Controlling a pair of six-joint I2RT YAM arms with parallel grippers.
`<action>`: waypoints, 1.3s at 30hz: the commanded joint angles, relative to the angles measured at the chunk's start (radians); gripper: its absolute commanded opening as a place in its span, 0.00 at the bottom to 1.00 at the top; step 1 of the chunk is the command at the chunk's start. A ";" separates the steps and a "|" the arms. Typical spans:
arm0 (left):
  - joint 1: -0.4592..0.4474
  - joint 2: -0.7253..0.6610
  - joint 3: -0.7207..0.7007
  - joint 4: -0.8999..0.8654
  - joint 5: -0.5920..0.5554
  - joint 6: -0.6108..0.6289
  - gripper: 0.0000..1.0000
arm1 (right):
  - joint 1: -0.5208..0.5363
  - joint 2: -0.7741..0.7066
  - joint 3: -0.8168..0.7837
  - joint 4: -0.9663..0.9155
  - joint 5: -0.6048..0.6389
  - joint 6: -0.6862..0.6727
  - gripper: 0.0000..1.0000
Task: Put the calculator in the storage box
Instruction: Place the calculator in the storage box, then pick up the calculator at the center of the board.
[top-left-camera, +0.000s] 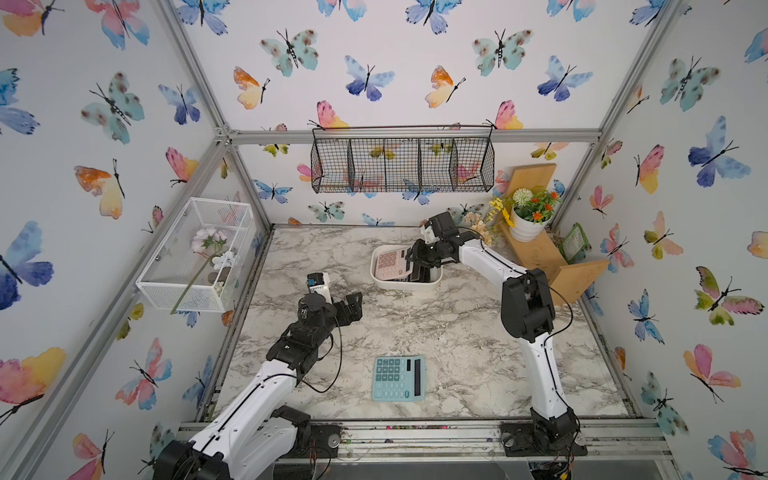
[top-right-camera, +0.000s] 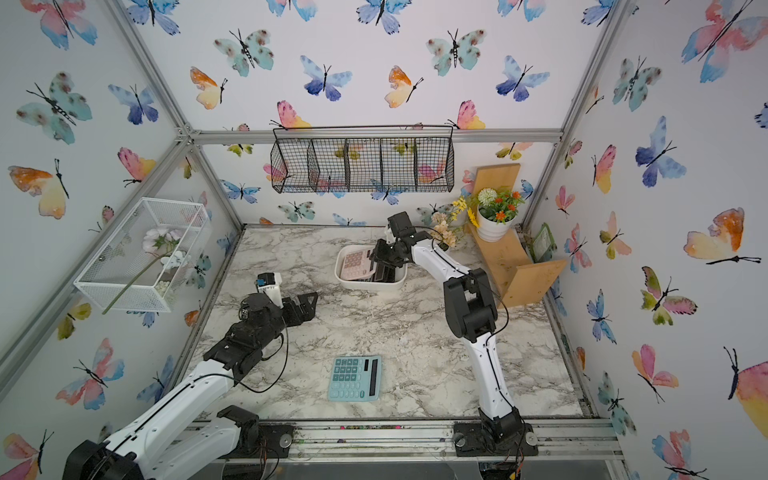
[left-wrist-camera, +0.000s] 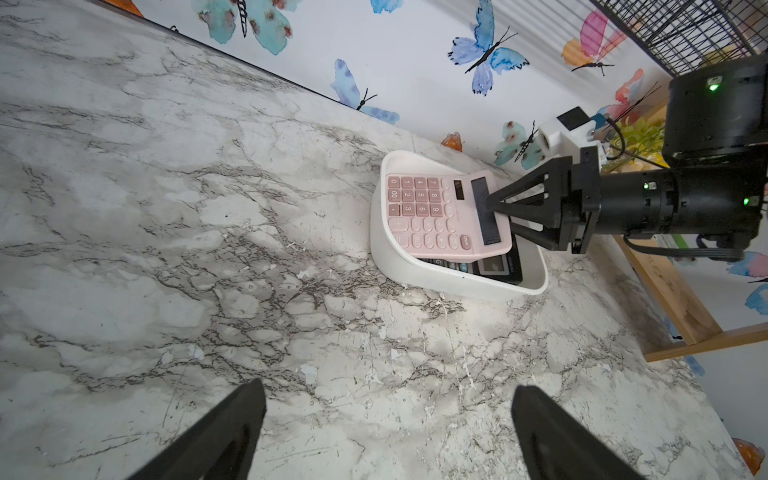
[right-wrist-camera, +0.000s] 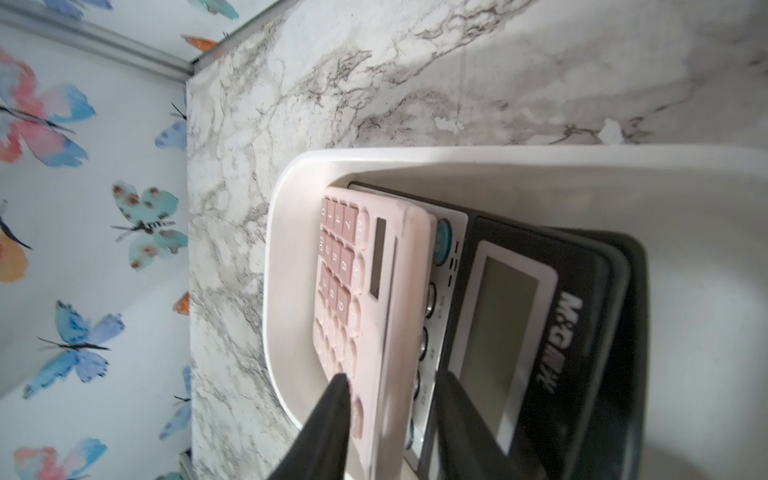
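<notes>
The white storage box (top-left-camera: 409, 286) (top-right-camera: 370, 286) stands at the back middle of the marble table. In it a pink calculator (top-left-camera: 390, 262) (left-wrist-camera: 436, 216) (right-wrist-camera: 374, 291) lies tilted on top of a black calculator (left-wrist-camera: 494, 266) (right-wrist-camera: 519, 311). My right gripper (top-left-camera: 412, 259) (right-wrist-camera: 392, 376) reaches into the box and straddles the pink calculator's display end. Its jaws are open, with a gap between one finger and the pink edge. A teal calculator (top-left-camera: 399, 378) (top-right-camera: 355, 378) lies flat near the front edge. My left gripper (top-left-camera: 356, 307) (left-wrist-camera: 388, 390) is open over bare table, left of the box.
A white wire-mesh box (top-left-camera: 195, 257) with flowers hangs on the left wall. A black wire basket (top-left-camera: 403, 164) hangs on the back wall. A wooden shelf (top-left-camera: 540, 253) with a flower pot (top-left-camera: 525, 226) fills the back right corner, close to the right arm.
</notes>
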 joint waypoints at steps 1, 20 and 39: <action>-0.002 -0.001 0.005 0.004 -0.002 0.003 0.99 | 0.005 -0.153 -0.084 0.020 0.049 -0.004 0.45; -0.001 -0.023 0.026 -0.043 -0.054 0.020 0.99 | 0.181 -1.080 -1.180 0.148 0.005 0.183 0.46; 0.000 -0.029 -0.013 -0.040 -0.026 -0.021 0.98 | 0.478 -1.005 -1.392 0.412 0.108 0.446 0.44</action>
